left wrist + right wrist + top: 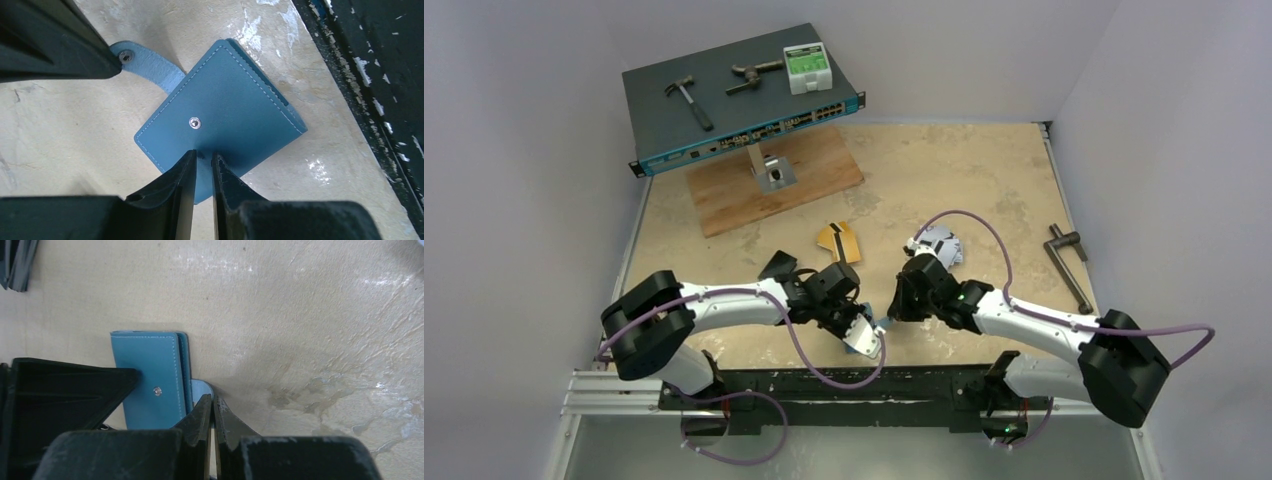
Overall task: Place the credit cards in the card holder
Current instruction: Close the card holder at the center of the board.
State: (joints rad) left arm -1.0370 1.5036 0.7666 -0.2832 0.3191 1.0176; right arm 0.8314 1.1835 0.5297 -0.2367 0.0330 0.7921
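Note:
The teal card holder (225,107) lies closed on the table, its snap stud (194,123) facing up; it also shows in the right wrist view (150,370) and as a sliver between the grippers (882,323). My left gripper (204,156) (869,340) is almost shut, with its tips over the holder's near corner and nothing between them. My right gripper (211,402) (892,312) is shut on the holder's strap (201,389) (150,62). Two overlapping gold-orange cards (839,241) and a pile of silver and black cards (939,245) lie further back.
A network switch (744,115) on a stand over a wooden board (774,185) at the back left carries a hammer (689,100), a metal tool (754,76) and a white-green box (807,68). A metal handle (1069,265) lies at the right. A black rail (824,385) runs along the near edge.

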